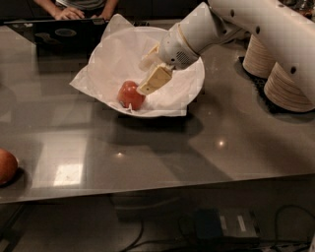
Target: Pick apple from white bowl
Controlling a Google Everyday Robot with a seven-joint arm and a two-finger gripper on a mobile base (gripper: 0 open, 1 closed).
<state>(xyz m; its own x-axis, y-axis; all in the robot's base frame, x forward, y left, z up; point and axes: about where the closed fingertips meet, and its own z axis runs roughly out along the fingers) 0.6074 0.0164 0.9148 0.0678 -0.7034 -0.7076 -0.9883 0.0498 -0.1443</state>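
The red apple (129, 94) lies in the front left of the wide white bowl (197, 84), which is lined with a crumpled white paper sheet (113, 59). My gripper (143, 78) reaches into the bowl from the right on the white arm. It is open, and its tan front finger (155, 79) is close to the apple's upper right side. The other finger sits farther back over the paper. The apple is not lifted.
An orange-brown round fruit (6, 166) sits at the table's left edge. Stacks of small paper bowls (288, 83) stand at the right. A dark laptop (64, 34) and a person's hands (71, 12) are behind the bowl. The table's front edge (157, 189) is near.
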